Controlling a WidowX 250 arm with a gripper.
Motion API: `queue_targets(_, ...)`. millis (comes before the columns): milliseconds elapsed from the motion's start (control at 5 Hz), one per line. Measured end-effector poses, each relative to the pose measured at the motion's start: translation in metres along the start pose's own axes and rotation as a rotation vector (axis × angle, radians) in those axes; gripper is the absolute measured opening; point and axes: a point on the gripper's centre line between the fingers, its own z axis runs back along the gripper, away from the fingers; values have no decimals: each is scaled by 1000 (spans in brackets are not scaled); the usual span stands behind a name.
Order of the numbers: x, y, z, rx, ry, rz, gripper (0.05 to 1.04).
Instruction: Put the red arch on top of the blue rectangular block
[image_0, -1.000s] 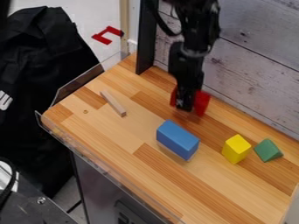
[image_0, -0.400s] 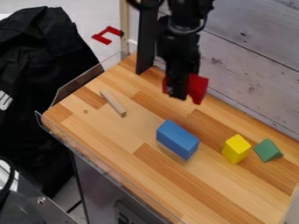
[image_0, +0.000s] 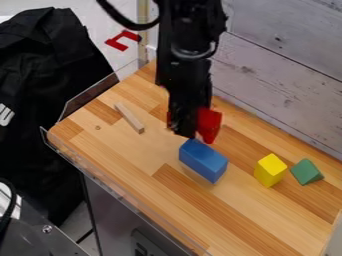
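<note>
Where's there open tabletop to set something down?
Bare wood lies between the wooden stick and blue block, and on the near side of the yellow block. Crowded: the blue block's far end, with the gripper and red arch close by, and the yellow block beside the green block.

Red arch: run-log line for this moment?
red arch: in gripper | seen at: far end of blue block | contact: unclear | release: not yet | yellow block: standing apart
</note>
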Motion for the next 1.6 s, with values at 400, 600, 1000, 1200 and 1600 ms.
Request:
queue_targets(400, -4, 5, -4, -1, -9, -20, 597)
queue_targets(600, -12, 6, -9, 2, -10, -55, 597)
queue_targets(1000, -32, 5, -18, 20, 5, -138, 597)
queue_targets(1200, -32, 6, -22, 35, 1, -140, 597)
queue_targets(1600, -28, 4, -21, 30, -2, -124, 597)
